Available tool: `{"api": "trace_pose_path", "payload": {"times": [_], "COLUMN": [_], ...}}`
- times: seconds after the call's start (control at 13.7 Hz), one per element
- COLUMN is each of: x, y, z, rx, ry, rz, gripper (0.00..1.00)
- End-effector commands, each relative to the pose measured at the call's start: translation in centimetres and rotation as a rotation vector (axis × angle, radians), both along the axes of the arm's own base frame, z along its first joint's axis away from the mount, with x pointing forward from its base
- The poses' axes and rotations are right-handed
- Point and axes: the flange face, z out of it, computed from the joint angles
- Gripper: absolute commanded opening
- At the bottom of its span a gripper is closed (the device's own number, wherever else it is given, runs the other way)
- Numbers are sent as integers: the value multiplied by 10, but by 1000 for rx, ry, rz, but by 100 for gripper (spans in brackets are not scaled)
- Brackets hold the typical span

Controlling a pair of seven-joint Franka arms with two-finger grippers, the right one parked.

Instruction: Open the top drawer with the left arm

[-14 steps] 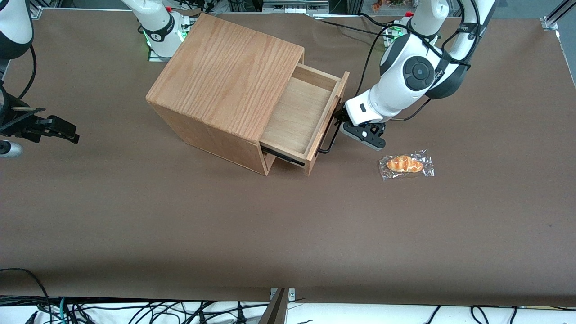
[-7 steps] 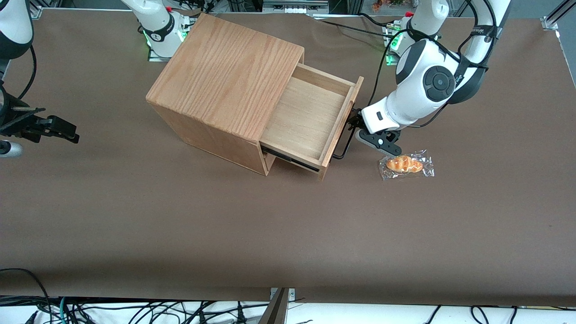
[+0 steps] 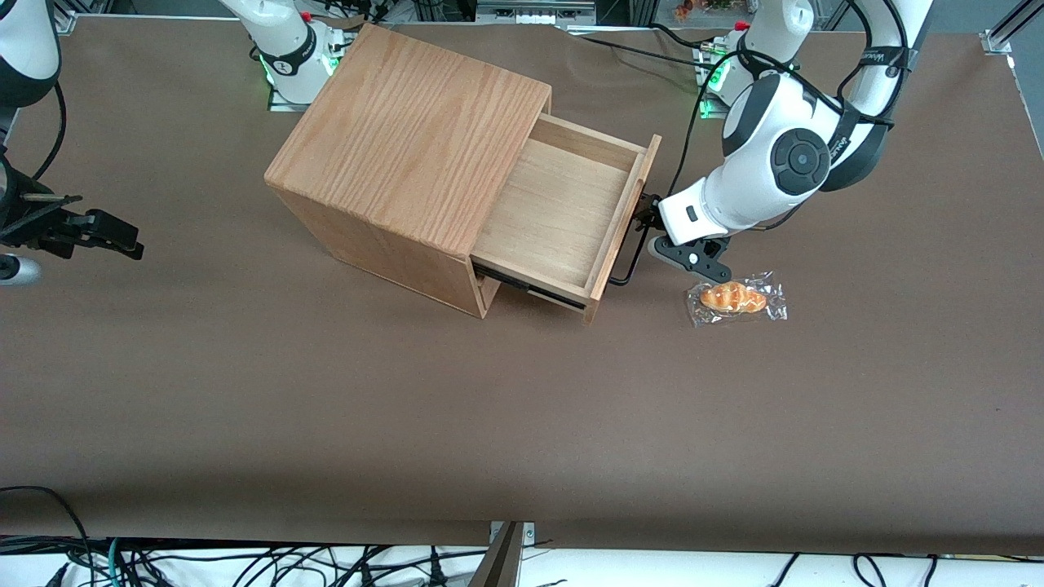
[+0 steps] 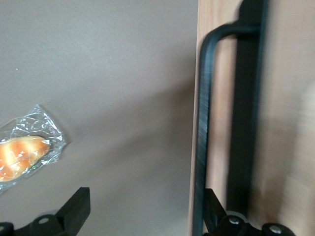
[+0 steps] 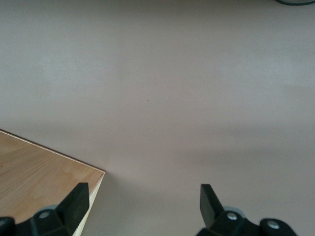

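Observation:
The top drawer point(image 3: 555, 212) stands pulled well out of the oak cabinet point(image 3: 408, 130), its pale floor bare. Its thin black bar handle point(image 3: 630, 257) runs along the drawer front point(image 4: 285, 98). My left arm point(image 3: 767, 171) reaches in from the working arm's end, with its gripper point(image 3: 650, 235) right at the handle. In the left wrist view the gripper point(image 4: 145, 209) is open, its fingers wide apart. One finger point(image 4: 219, 216) sits hooked between the handle bar point(image 4: 202, 123) and the drawer front. The other finger point(image 4: 74, 209) hangs over bare table.
A small bread roll in clear wrap point(image 3: 734, 297) lies on the brown table point(image 3: 522, 408) just nearer the front camera than the gripper; the roll point(image 4: 22, 157) also shows in the left wrist view. Cables and arm bases line the table's back edge.
The drawer has slid farther out of the cabinet, most of it in the first half second. The left arm moved with the handle toward its own end of the table.

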Motion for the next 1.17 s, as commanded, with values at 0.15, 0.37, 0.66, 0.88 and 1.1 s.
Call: {"api": "trace_pose_path", "payload": {"times": [0.15, 0.37, 0.66, 0.88, 1.1], "x": [0, 17, 27, 29, 27], "y": [2, 43, 127, 169, 204], "z": [59, 120, 175, 201, 214], "rx": [-54, -40, 86, 186, 268], "ry": [21, 12, -109, -181, -210], "rz": [-28, -4, 96, 146, 182], "gripper": [100, 100, 100, 100, 100]}}
